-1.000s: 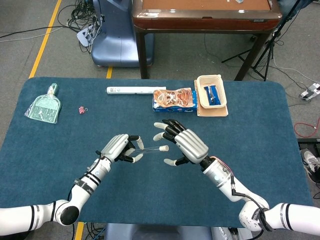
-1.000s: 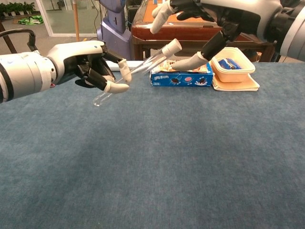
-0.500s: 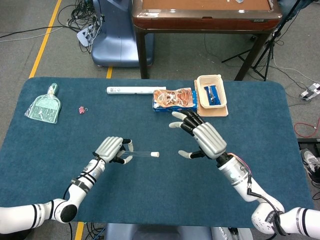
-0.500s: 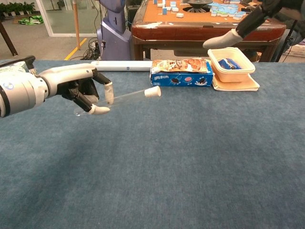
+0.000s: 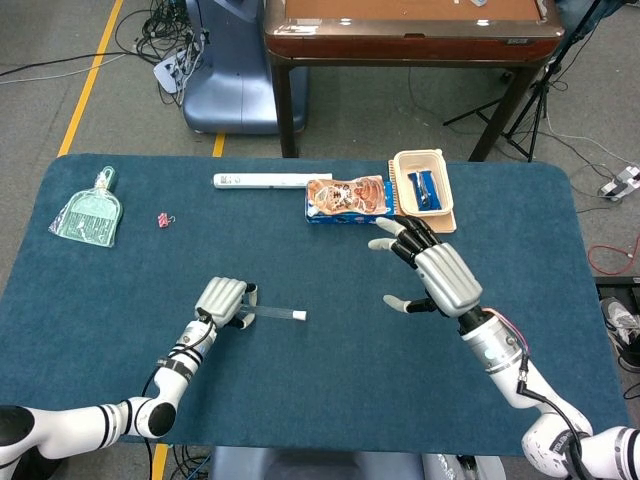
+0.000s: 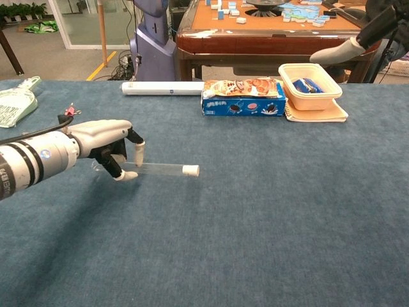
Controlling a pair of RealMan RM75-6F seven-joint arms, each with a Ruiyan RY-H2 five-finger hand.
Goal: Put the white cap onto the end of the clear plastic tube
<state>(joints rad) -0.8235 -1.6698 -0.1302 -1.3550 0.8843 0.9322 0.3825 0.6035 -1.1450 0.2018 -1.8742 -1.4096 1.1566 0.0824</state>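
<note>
Behind the hands, a cookie box [image 5: 348,200] and tray [image 5: 421,184] sit clear. Left hand [image 5: 221,300] pinches the capped tube [image 6: 160,169], now lower. Right hand [image 5: 432,275], fingers spread and empty, pulled away to the right.

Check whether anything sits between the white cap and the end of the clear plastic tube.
Nothing visible does: the white cap already sits on the end of the clear plastic tube, which the left hand holds. The right hand is apart.

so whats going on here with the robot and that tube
The left hand holds the clear plastic tube by one end, low over the blue table. The white cap already sits on the tube's other end. The right hand is open and well away from the tube, near the snack box.
</note>
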